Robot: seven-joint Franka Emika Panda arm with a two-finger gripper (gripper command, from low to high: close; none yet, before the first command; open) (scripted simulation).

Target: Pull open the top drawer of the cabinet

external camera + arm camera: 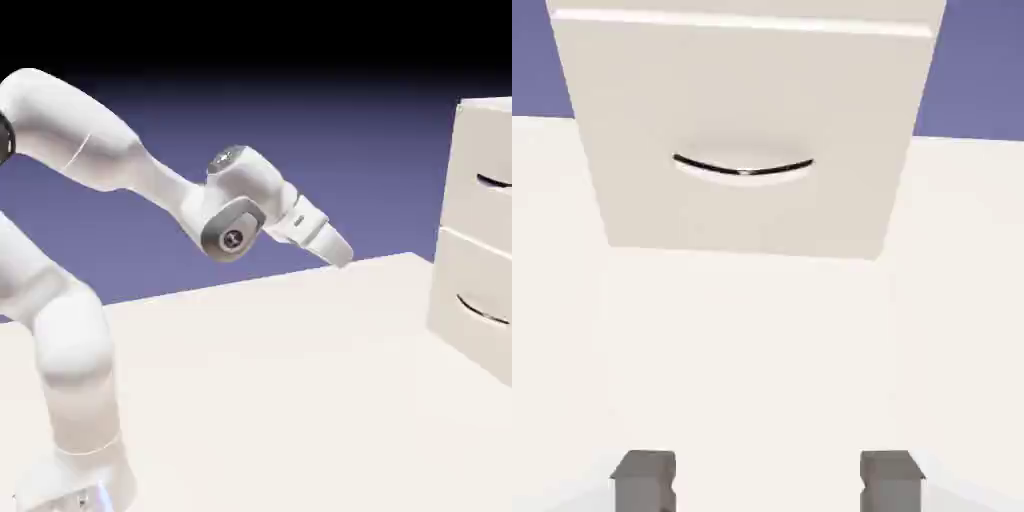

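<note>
The cream-white cabinet (470,250) stands at the exterior view's right edge, on the table. Its top drawer (472,150) carries a thin dark curved handle (492,182) and sits flush with the lower drawer (462,290) beneath it. My gripper (341,254) hangs well to the left of the cabinet, above the table, tilted down toward it. In the hand view the two grey fingertips (643,480) stand wide apart with nothing between them, so my gripper (767,485) is open. That view faces a drawer front (747,90) that reaches down to the table, with its dark handle (743,169); it looks like the lower one.
The pale table (300,400) stretches between the arm's base (75,480) and the cabinet. The white arm arches from the lower left up and over to the hand. A blue-violet backdrop lies behind.
</note>
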